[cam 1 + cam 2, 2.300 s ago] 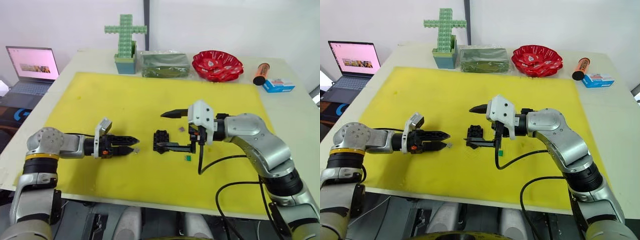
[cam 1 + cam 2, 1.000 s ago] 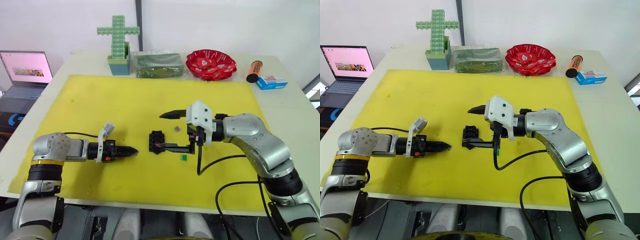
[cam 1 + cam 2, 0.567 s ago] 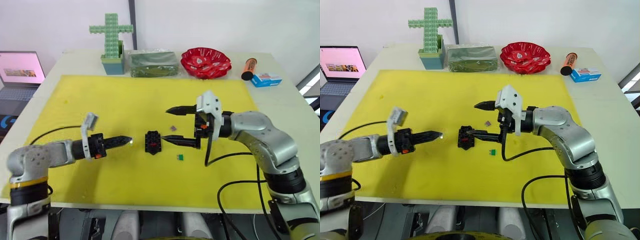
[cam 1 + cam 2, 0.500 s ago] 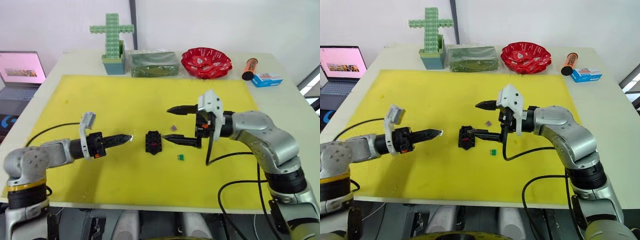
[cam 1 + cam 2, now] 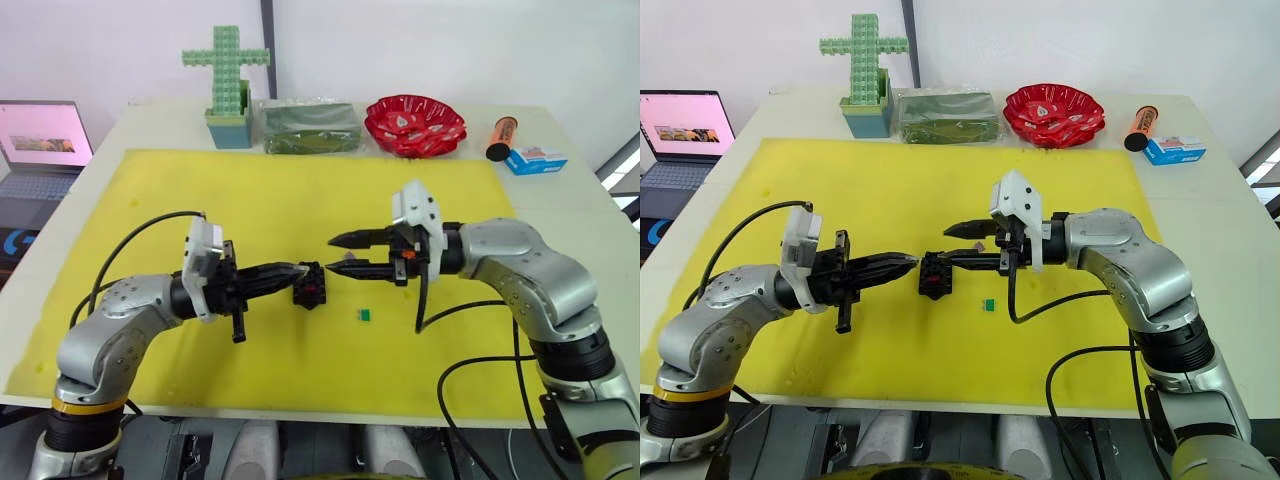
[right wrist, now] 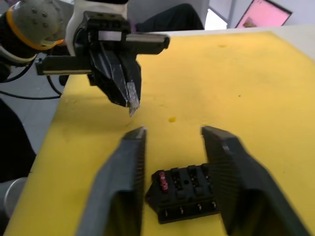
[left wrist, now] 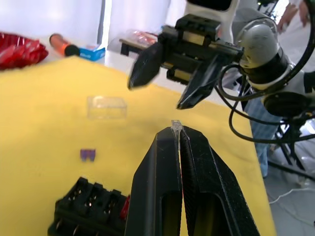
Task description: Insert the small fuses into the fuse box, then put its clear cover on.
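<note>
The fuse box (image 5: 310, 289) sits between the left end effector (image 7: 176, 129), pinching a grey-white fuse (image 7: 175, 124), and the spread right end effector (image 6: 170, 132).

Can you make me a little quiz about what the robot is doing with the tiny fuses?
1. True or false: the left gripper is shut on a tiny grey-white fuse.
2. Which small fuse lies on the yellow mat nearest the robot's right arm: A) green, B) orange, C) blue?
3. Fill in: the small black plastic fuse box already has a ____ fuse in one slot.

Key: 1 true. 2 A, the small green fuse. 3 red.
</note>
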